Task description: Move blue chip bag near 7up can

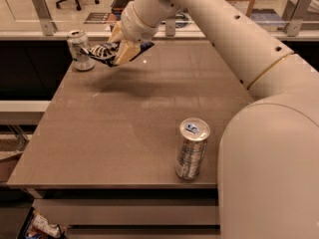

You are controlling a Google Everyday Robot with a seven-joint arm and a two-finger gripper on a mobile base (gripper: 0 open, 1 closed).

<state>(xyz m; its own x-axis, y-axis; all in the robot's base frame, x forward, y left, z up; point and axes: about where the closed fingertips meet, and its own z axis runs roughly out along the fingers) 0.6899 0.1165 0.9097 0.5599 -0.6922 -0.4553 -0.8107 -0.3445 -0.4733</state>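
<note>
The 7up can (pixel 79 50), whitish-silver with green marks, stands at the table's far left corner. My gripper (pixel 119 51) is just right of it, opening around the blue chip bag (pixel 106 52), a crumpled dark blue foil bag with white and black print. The bag is slightly above the table, and its left end almost reaches the can. The bag's middle part is hidden behind my fingers (pixel 127 51).
A taller slim silver can with a blue-marked lid (pixel 191 148) stands near the front edge of the brown table (pixel 124 123). My arm crosses the right side. A counter with metal brackets runs behind the table; an office chair stands beyond.
</note>
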